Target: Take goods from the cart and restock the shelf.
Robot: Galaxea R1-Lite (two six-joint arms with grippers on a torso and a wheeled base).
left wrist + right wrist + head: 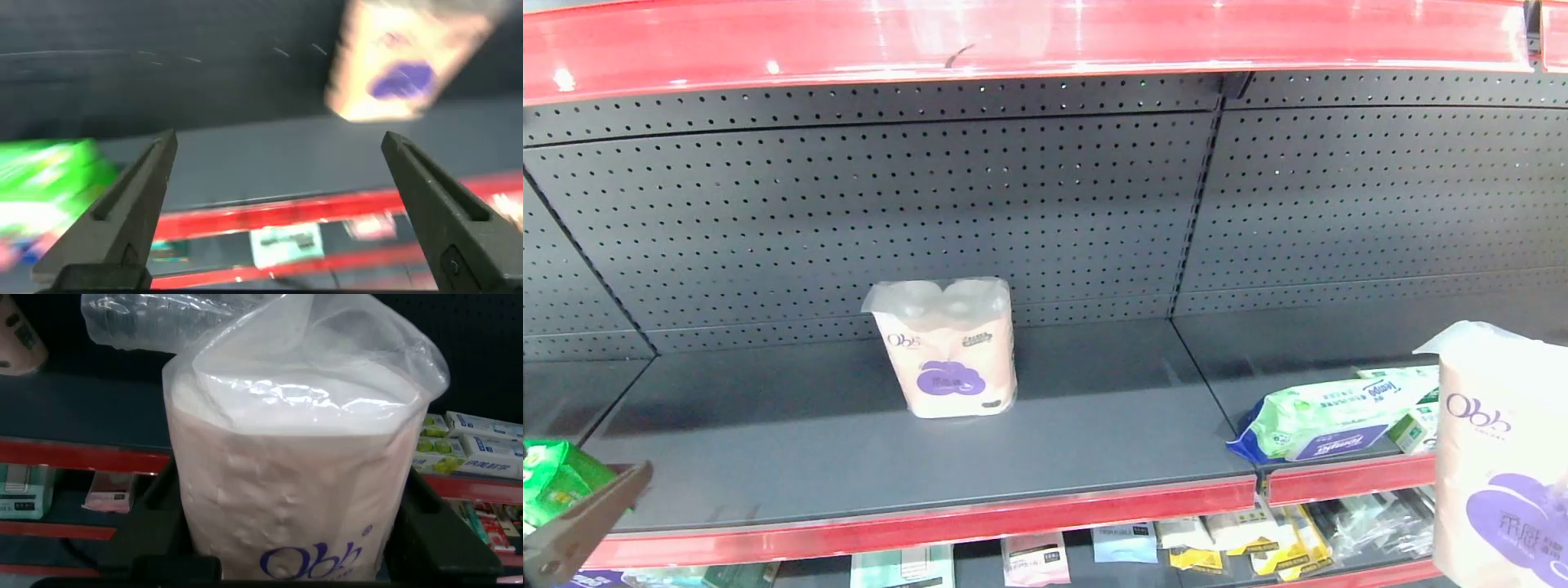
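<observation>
One roll pack (947,351) sits on the shelf (809,441), my right gripper (290,518) pinches a second pack (1499,425), left gripper (278,143) is spread empty, so next I'd park it alongside.

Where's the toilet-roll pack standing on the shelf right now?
In the head view, the toilet-roll pack stands upright near the middle of the grey shelf, alone, well left of the green wipes pack.
</observation>
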